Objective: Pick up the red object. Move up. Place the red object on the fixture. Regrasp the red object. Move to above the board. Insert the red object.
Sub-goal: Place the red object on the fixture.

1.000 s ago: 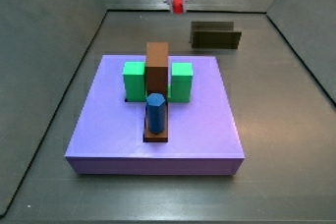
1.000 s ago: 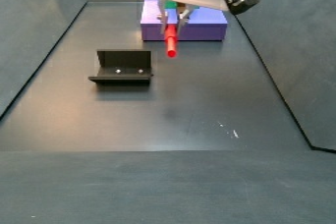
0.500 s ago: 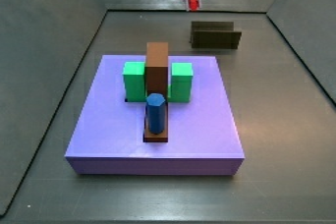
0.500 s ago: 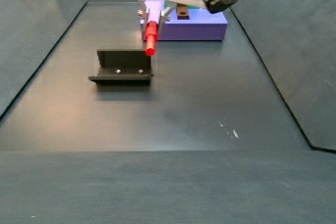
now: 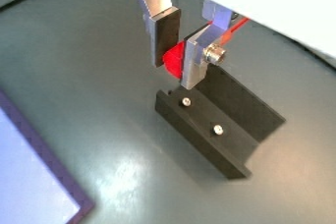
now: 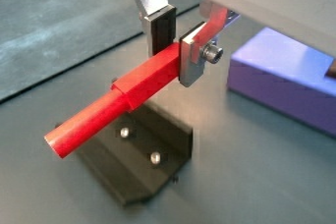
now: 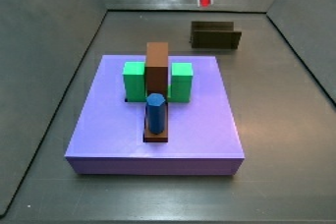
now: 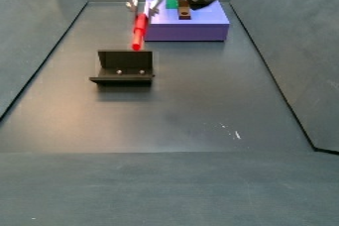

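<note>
Above the fixture (image 6: 138, 159), the tool (image 6: 178, 46) hangs, pinching the red object (image 6: 112, 110).

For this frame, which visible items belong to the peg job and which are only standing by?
In the job:
red object, gripped by the gripper, in the air above the fixture
fixture
board

Standing by, on the board:
green blocks
brown bar
blue cylinder
</note>
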Controlling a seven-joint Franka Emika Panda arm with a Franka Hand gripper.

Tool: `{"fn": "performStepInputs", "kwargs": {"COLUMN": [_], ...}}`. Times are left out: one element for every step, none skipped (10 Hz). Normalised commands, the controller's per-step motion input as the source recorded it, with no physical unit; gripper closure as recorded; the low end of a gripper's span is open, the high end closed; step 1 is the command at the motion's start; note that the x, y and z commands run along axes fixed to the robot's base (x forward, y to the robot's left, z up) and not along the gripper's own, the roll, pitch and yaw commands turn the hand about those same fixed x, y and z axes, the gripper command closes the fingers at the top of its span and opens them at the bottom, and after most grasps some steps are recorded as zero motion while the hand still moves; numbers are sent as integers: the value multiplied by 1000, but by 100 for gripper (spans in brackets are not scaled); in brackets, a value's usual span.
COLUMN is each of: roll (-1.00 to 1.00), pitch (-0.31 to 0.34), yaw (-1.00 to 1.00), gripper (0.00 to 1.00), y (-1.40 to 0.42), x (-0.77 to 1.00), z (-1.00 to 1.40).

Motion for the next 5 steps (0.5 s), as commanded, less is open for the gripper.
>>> {"fn": "performStepInputs", "kwargs": {"roll": [-1000, -1000, -1000, -1000, -1000], "pitch": [100, 160, 203, 214, 231], "yaw": [-166, -134, -80, -9, 0], "gripper": [100, 100, 100, 100, 100], "y": [-37, -17, 0, 0, 0], "x": [514, 574, 637, 649, 606], "z": [174, 129, 57, 43, 60]}}
